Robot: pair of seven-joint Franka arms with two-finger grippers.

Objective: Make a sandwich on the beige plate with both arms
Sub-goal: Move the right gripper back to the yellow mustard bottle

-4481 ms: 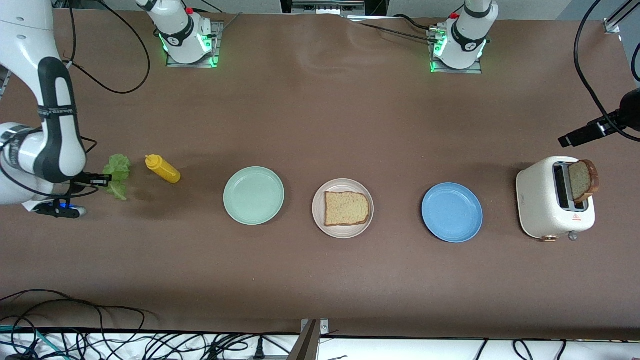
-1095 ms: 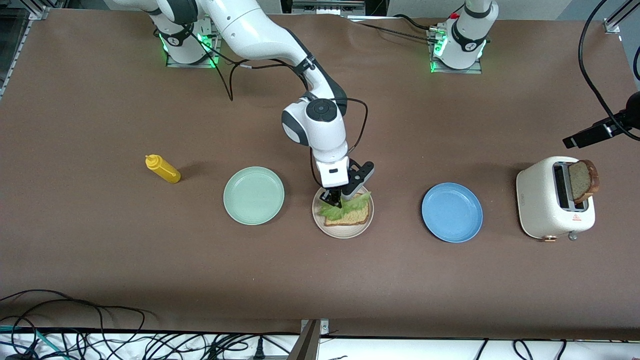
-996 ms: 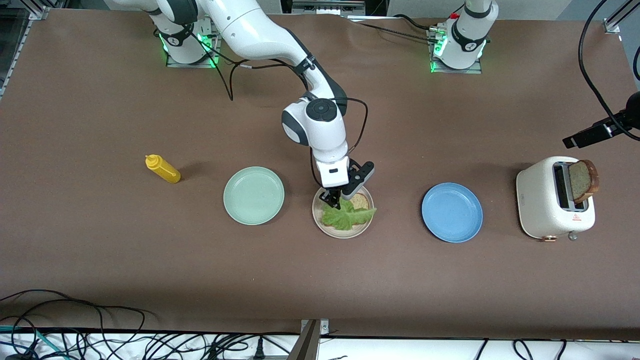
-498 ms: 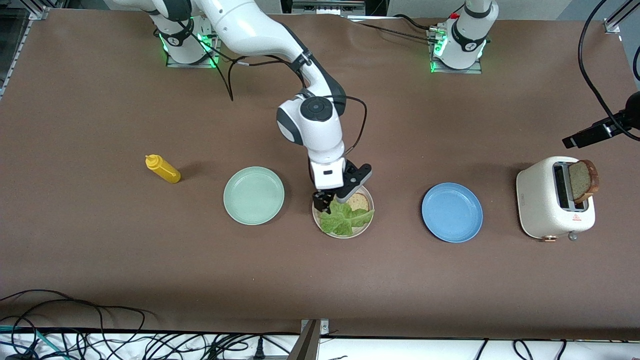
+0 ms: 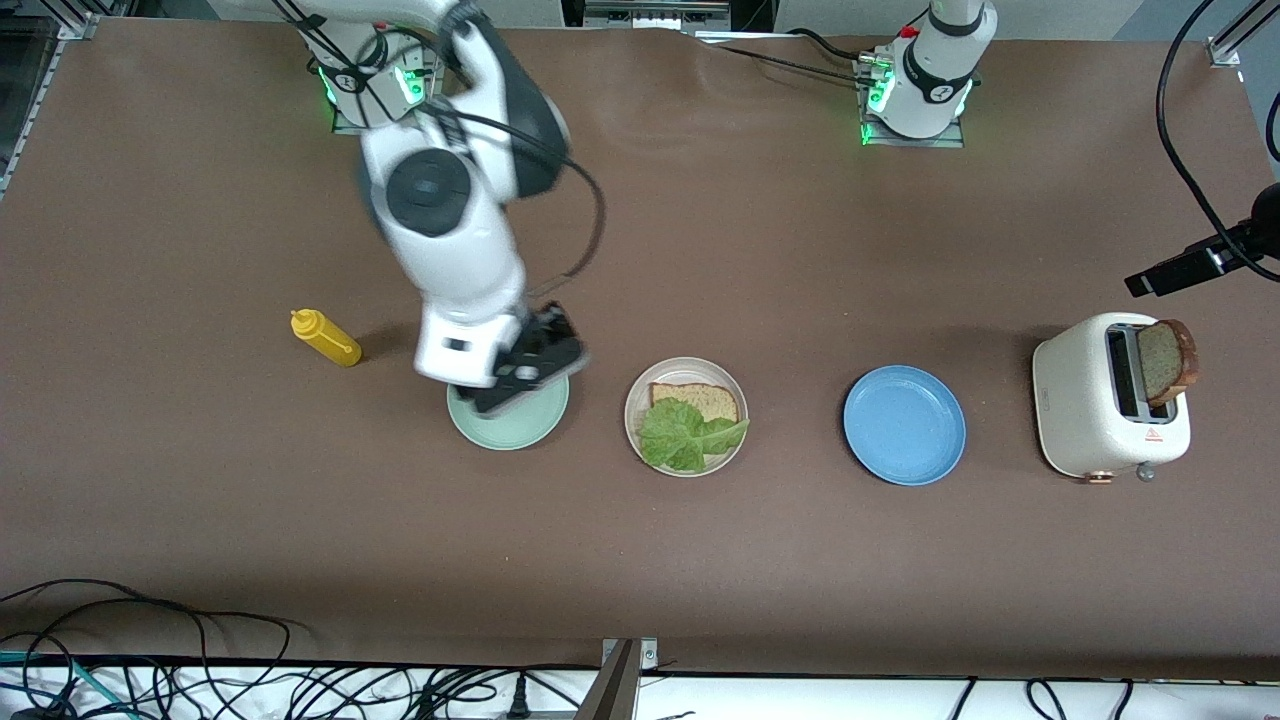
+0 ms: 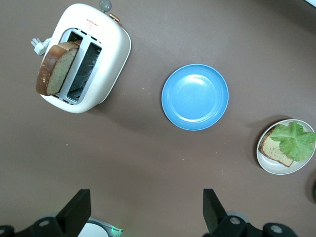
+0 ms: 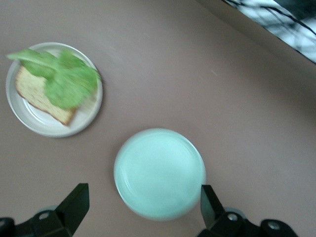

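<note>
On the round pale beige plate (image 5: 686, 464), a ruffled green lettuce leaf (image 5: 688, 436) covers one brown bread slice (image 5: 697, 398), while the second, light and crumbly, stands in the white toaster (image 5: 1080, 420), best pinched by its crust (image 6: 43, 75); both the right gripper (image 5: 520, 378), over the mint-green plate (image 5: 510, 432), and the left gripper (image 6: 145, 217) gape empty.

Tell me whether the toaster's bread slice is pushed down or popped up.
Popped up: the bread slice sticks well out of one toaster slot, leaning outward; the other slot looks empty.

Open brown table (image 5: 700, 250) lies above the beige plate (image 5: 637, 400), reachable from overhead. The right gripper (image 5: 520, 385), jaws spread, hangs over the mint-green plate (image 5: 500, 435) beside it; the blue plate (image 5: 904, 425) flanks toward the left arm's end.
</note>
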